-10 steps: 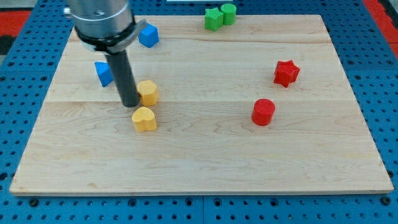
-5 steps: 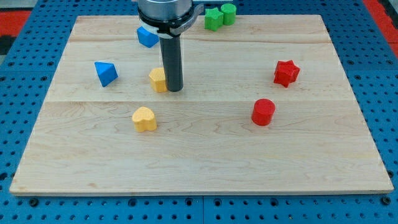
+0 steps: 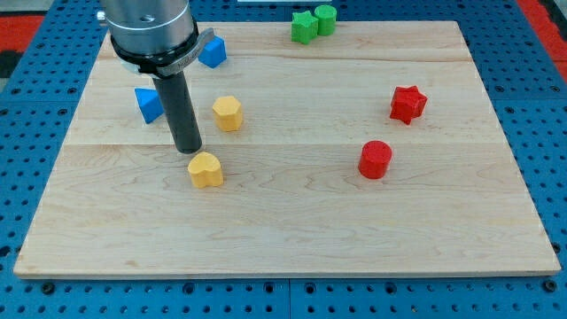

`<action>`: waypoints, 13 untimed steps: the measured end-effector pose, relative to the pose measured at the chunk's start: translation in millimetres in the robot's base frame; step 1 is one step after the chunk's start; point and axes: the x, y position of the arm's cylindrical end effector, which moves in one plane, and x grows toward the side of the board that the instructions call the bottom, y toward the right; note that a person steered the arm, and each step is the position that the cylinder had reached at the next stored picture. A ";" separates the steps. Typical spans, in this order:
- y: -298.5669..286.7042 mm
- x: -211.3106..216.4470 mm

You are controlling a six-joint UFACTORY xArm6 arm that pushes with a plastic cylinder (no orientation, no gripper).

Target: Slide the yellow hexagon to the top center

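We have one view only — it looks down at a slant from the near edge of the wooden board (image 3: 292, 230), close enough that the board fills the frame, our rod's upper housing (image 3: 149, 31) cropped at top.

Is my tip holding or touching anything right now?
Nothing is held. My tip stands apart from the yellow hexagon, on its left and lower, just above the yellow heart.
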 end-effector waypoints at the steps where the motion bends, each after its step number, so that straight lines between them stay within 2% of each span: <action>1: 0.0 -14.9; 2: 5.4 -28.5; 5: 70.8 -41.0; 7: 71.1 -83.8; 13: 71.1 -158.4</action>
